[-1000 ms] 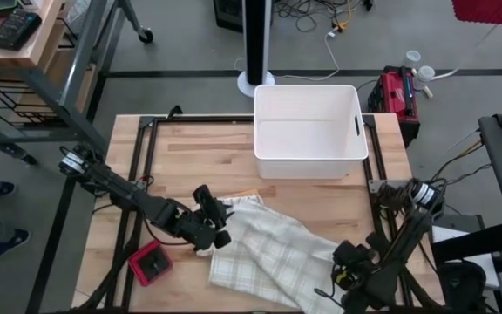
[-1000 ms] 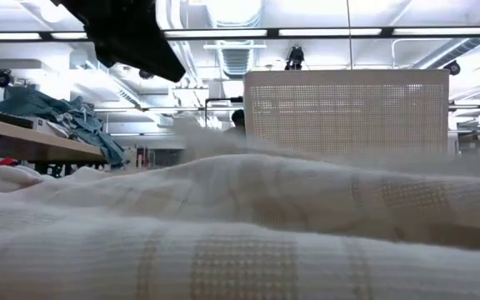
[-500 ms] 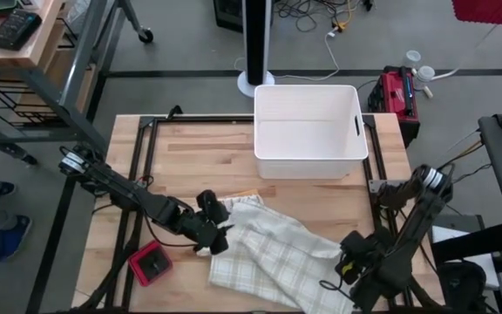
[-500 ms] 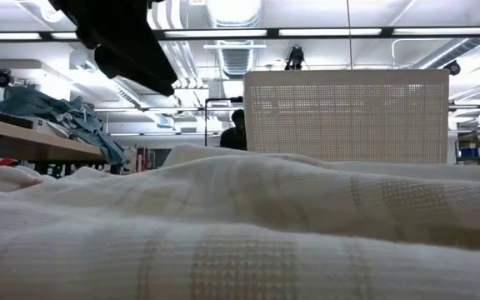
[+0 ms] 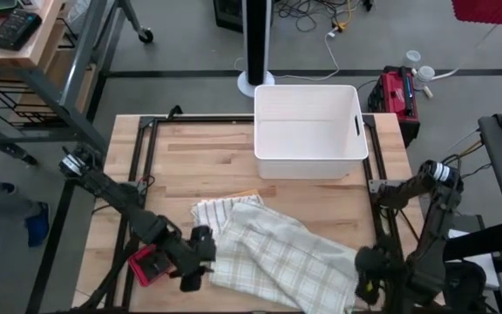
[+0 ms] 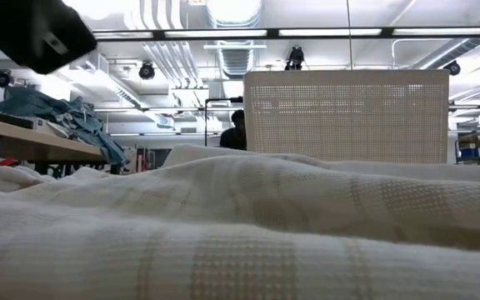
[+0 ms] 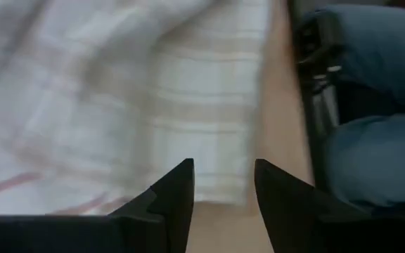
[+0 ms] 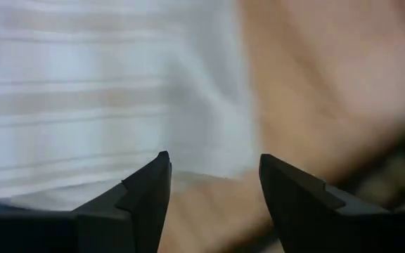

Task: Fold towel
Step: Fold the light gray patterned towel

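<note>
Plaid towel (image 5: 273, 249) has been let go; it is left rumpled on the counter (image 5: 199, 153). Left pincer (image 5: 200, 262) and right pincer (image 5: 366, 281) have been drawn back open, so regrasping is likely needed.

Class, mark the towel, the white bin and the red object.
towel (image 5: 273, 249), high view, its plaid middle.
white bin (image 5: 308, 166), high view, its near wall.
red object (image 5: 145, 266), high view, its top face.

I see grey floor (image 5: 190, 35) | ceiling strip lights (image 6: 323, 32) | side bench (image 6: 23, 137) piled with blue cloth (image 6: 57, 112)
</note>
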Controlling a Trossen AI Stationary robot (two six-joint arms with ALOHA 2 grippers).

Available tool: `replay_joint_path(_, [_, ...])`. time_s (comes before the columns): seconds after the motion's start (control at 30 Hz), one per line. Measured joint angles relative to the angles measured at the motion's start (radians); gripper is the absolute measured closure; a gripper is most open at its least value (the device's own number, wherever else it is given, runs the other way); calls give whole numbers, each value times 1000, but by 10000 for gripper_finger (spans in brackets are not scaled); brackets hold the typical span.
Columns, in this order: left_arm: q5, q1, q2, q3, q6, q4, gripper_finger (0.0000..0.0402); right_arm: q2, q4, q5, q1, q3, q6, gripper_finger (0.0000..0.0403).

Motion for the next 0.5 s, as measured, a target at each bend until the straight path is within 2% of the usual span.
replay_joint_path(0.1, [-41,-51,37,0,5,83,261,27,183,95,21,-3,-93,196])
replay_joint_path(0.27, [-101,-81,127,0,20,158,252,131,430,91,18,-6,-188,205])
replay_joint_path(0.4, [-103,-82,207,9,17,165,245,220,641,63,18,-6,-271,206])
replay_joint_path(0.5, [-103,-82,256,24,17,176,241,263,737,38,18,-6,-280,207])
